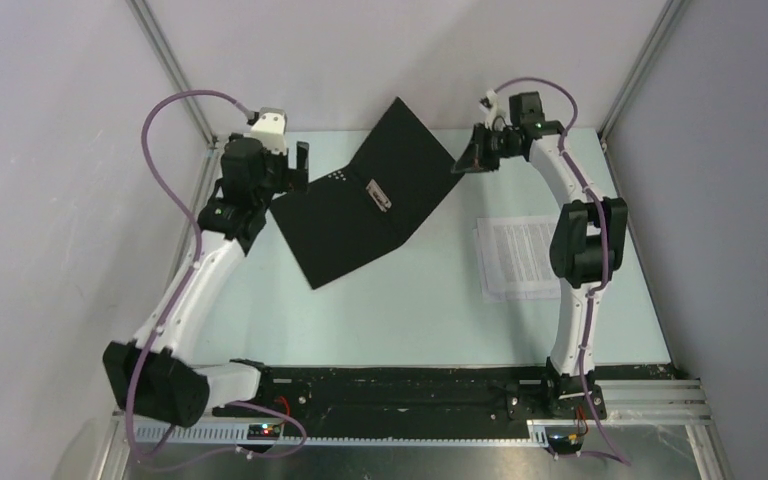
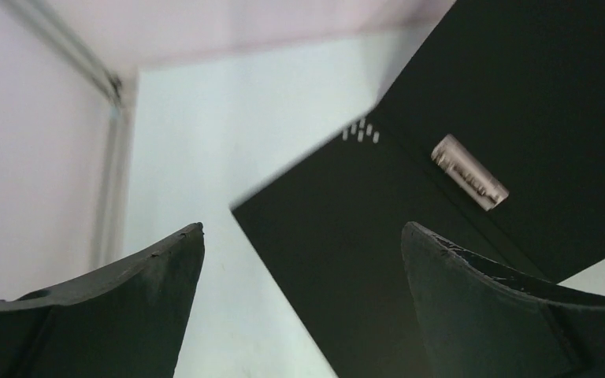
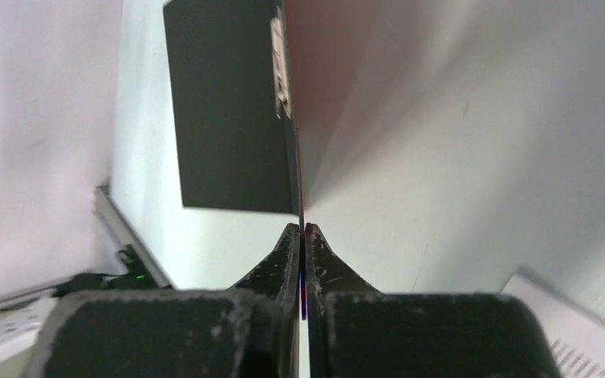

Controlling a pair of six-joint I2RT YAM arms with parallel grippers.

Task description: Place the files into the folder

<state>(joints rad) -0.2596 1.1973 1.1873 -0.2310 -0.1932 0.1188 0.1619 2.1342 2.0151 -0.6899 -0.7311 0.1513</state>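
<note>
Right gripper (image 3: 301, 230) of mine is clenched on the thin edge of the folder (image 1: 360, 210), pinching one cover at its corner and holding that cover tilted up off the table (image 1: 410, 310). Its black inside faces the overhead camera; a sliver of red outside shows in my right wrist view. The folder's other half lies flat, black side up, with a silver clip (image 1: 378, 193) beside the hinge. My left gripper (image 2: 303, 228) is spread wide and holds nothing, hovering high above the flat half's left corner. The files (image 1: 515, 258), a small stack of printed white sheets, lie on the table to the right of the folder, apart from it, partly hidden by my right arm.
</note>
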